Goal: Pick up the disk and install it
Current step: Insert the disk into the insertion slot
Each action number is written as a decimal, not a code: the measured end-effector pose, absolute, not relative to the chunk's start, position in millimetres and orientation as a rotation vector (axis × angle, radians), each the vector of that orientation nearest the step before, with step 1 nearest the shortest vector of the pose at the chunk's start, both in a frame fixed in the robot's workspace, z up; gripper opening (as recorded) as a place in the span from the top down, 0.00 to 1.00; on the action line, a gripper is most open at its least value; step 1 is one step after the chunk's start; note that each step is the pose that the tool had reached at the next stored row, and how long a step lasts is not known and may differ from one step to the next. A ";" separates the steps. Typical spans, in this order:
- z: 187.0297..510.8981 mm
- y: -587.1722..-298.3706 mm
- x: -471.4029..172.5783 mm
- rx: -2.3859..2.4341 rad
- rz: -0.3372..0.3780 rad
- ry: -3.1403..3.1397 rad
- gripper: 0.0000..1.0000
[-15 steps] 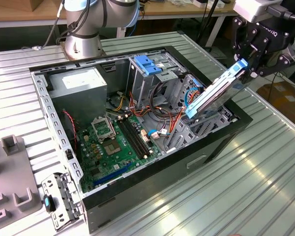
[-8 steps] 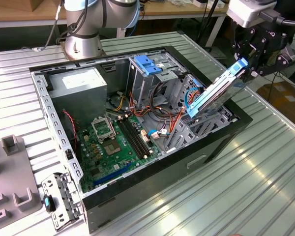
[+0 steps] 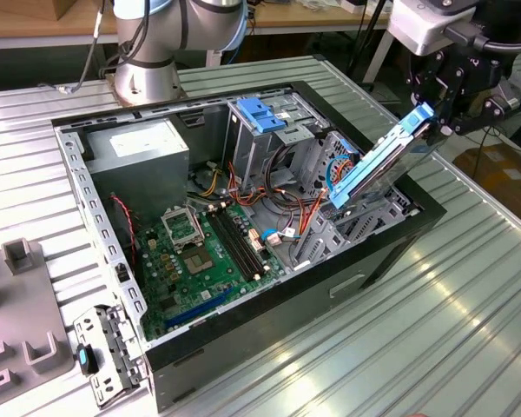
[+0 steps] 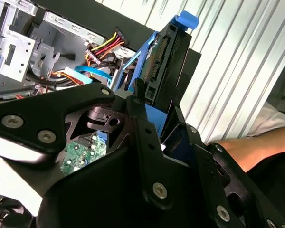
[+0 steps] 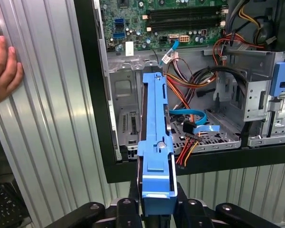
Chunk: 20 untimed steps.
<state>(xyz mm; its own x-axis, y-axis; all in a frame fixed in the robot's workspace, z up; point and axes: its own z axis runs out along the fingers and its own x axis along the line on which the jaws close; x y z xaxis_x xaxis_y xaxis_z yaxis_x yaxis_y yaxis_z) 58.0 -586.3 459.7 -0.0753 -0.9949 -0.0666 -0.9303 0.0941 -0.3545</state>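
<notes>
Gripper (image 3: 431, 123): squeezing tight on one end of the disk (image 3: 373, 163), holding it up.
Disk: tilting over the open computer case (image 3: 243, 334), on the exterior view's right, low end pointing down into it.
Hand (image 5: 4, 66): resting on the table (image 5: 47, 118).

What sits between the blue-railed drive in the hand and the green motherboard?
In the first wrist view, a grey metal drive cage and a tangle of orange and red wires lie between the blue-railed metal disk and the green motherboard.

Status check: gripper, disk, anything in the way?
Gripper shut on disk, held tilted over the drive bay, not seated. Cables lie in bay. Person's hand on table beside case.
</notes>
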 end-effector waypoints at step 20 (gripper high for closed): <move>459.1 -586.3 20.0 -1.834 -0.438 1.994 0.64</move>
